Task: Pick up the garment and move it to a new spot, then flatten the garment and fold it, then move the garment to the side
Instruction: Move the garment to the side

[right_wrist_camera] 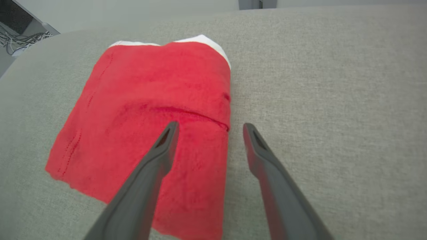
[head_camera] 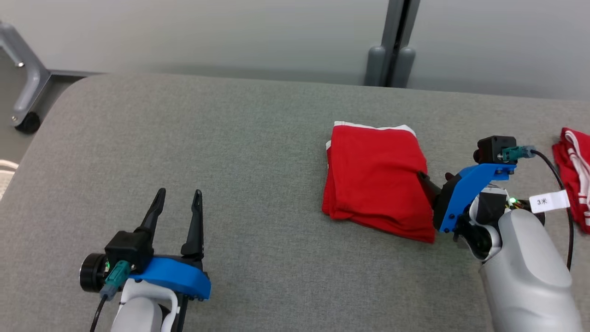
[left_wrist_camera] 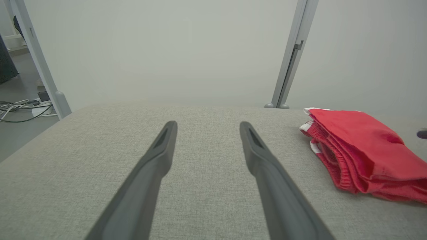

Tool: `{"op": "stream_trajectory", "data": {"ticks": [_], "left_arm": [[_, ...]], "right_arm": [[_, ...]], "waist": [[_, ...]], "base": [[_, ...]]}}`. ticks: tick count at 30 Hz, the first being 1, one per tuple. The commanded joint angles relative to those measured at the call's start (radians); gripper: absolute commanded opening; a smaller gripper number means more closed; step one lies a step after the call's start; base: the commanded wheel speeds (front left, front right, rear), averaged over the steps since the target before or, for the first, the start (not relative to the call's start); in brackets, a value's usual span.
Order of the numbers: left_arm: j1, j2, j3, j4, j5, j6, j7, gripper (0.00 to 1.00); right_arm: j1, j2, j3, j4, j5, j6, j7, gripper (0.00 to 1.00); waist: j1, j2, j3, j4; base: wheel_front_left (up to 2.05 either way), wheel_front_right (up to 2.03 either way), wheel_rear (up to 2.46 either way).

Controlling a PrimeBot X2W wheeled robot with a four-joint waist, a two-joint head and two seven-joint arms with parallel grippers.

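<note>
A red garment (head_camera: 375,177) with white trim lies folded in a compact stack on the grey padded table (head_camera: 184,147), right of centre. My right gripper (head_camera: 435,177) is open at the stack's right edge; in the right wrist view its fingers straddle that edge of the garment (right_wrist_camera: 153,116), one finger (right_wrist_camera: 160,150) over the cloth, the other over bare table. My left gripper (head_camera: 179,193) is open at the lower left, well away from the cloth, nothing between its fingers (left_wrist_camera: 160,150). The left wrist view shows the folded stack (left_wrist_camera: 363,153) off to the right.
A second red and white garment (head_camera: 576,170) lies at the table's right edge. Behind the table stand a pale wall and a grey post (head_camera: 392,46). A wheeled grey frame leg (head_camera: 25,87) stands off the far left corner. Cables (left_wrist_camera: 20,106) lie on the floor.
</note>
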Motion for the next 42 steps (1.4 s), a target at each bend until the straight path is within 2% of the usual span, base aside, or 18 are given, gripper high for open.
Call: {"op": "stream_trajectory", "data": {"ticks": [1,6,12,13,17,20,24,31,39,42], "left_arm": [[-0.036,-0.002,-0.016,0.011,0.005,-0.006,-0.007,1.00],[-0.072,-0.006,-0.038,0.034,0.000,-0.010,-0.016,1.00],[-0.088,-0.006,-0.050,0.058,-0.007,-0.011,-0.027,1.00],[-0.088,-0.006,-0.050,0.062,-0.009,-0.011,-0.029,1.00],[-0.079,-0.002,-0.047,0.071,-0.016,-0.010,-0.031,1.00],[-0.071,0.002,-0.046,0.071,-0.019,-0.010,-0.033,1.00],[-0.066,0.013,-0.038,0.065,-0.023,-0.008,-0.035,1.00],[-0.071,0.010,-0.033,0.044,-0.032,-0.004,-0.036,1.00],[-0.126,0.016,-0.045,0.012,-0.016,-0.007,-0.036,1.00],[-0.155,0.023,-0.048,-0.002,-0.013,-0.007,-0.036,1.00]], "right_arm": [[-0.046,-0.004,-0.031,0.055,-0.039,0.000,-0.015,1.00],[-0.093,-0.004,-0.074,0.168,-0.075,0.000,-0.044,1.00],[-0.121,-0.003,-0.028,0.316,-0.066,0.000,-0.062,0.99],[-0.126,0.000,0.002,0.332,-0.032,0.000,-0.058,0.00],[-0.162,-0.009,0.105,0.331,-0.044,0.000,-0.069,0.00],[-0.218,-0.061,0.161,0.295,-0.068,0.000,-0.083,0.00],[-0.277,-0.135,0.280,0.250,-0.097,0.000,-0.040,0.00],[-0.342,-0.325,0.450,0.164,-0.085,0.000,0.011,0.00],[-0.395,-0.520,0.557,0.107,-0.097,0.000,-0.070,0.00],[-0.418,-0.586,0.560,0.108,-0.089,0.000,-0.070,0.00]], "waist": [[-0.0002,-0.0002,0.048,0.046],[-0.0002,-0.0002,0.072,0.068],[-0.0002,-0.0002,0.081,0.064],[-0.0002,-0.0002,0.080,0.061],[-0.0002,-0.0002,0.073,0.035],[-0.0002,-0.0002,0.065,0.009],[-0.0002,-0.0002,0.057,-0.040],[-0.0002,-0.0002,0.078,-0.136],[-0.0002,-0.0002,0.183,-0.195],[-0.0002,-0.0002,0.232,-0.203]], "base": [[0.00,0.00,0.00],[0.00,0.00,0.00],[0.00,0.00,0.00],[0.00,0.00,0.00],[0.00,0.00,0.00],[0.00,0.00,0.00],[0.00,0.00,0.00],[0.00,0.00,0.00],[0.00,0.00,0.00],[0.00,0.00,0.00]]}}
